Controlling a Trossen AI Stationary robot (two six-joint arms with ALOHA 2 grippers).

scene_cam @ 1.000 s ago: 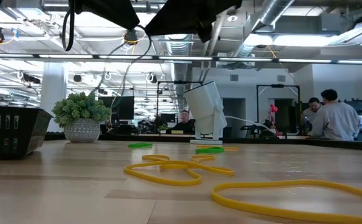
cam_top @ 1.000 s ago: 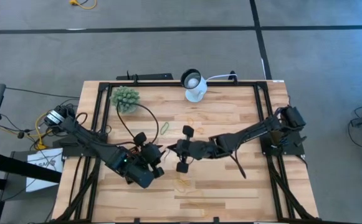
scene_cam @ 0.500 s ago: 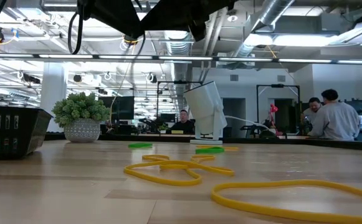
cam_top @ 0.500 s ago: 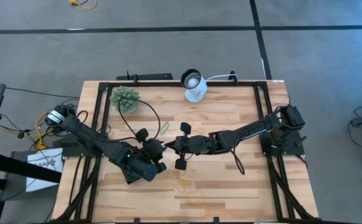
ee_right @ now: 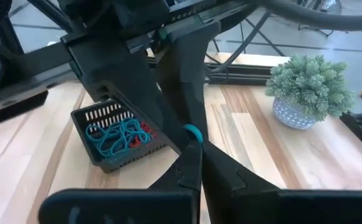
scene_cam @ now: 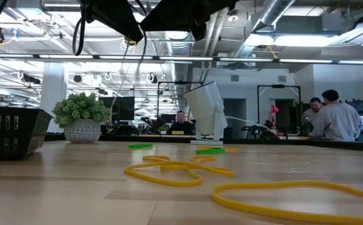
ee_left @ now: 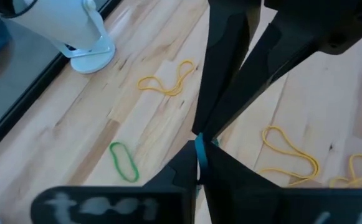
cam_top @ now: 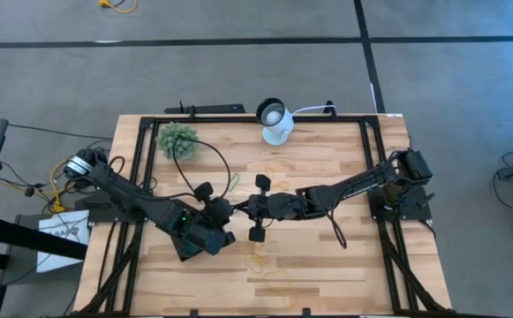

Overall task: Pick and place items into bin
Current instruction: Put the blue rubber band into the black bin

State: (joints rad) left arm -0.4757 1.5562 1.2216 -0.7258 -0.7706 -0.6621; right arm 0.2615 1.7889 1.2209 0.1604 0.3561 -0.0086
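The small black slatted plastic bin (ee_right: pixel 115 138) already holds a tangle of thin teal and red rubber loops (ee_right: pixel 115 135) — yet yellow loops (ee_left: pixel 291 149) and a green loop (ee_left: pixel 124 162) remain on the wooden counter (cam_top: pixel 327 256). Left end effector (ee_left: pixel 199 144) and right end effector (ee_right: pixel 192 134) meet mid-counter, both clenched on one teal loop (ee_right: pixel 193 131).

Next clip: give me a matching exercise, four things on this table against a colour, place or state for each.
A bin
B plant
C lamp-like device
D green loop

1 lies flat on the table
2 white
3 holds teal and red loops
4 stands in a pale pot

Pairs: A-3, B-4, C-2, D-1
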